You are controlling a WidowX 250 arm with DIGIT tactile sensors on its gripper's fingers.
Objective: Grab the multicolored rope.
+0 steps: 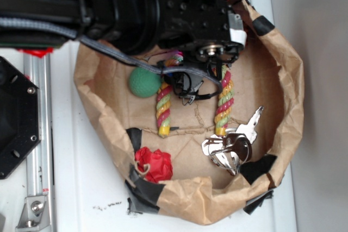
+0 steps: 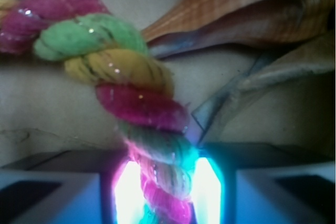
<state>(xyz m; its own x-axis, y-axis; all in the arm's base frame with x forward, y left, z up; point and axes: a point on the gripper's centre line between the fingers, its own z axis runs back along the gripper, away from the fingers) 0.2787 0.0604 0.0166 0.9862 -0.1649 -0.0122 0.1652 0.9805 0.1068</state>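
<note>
The multicolored rope lies horseshoe-shaped in the brown paper bag, with both legs pointing toward the front; its bend is hidden under my arm. My gripper hangs between the two legs near the top. In the wrist view the rope runs in twisted pink, green and yellow strands down between my two glowing pads. The gripper is shut on it, pads pressing both sides.
A green ball lies just left of the rope. A red cloth wad sits at the front left, and a bunch of metal keys at the front right. Crumpled bag walls with black tape ring everything.
</note>
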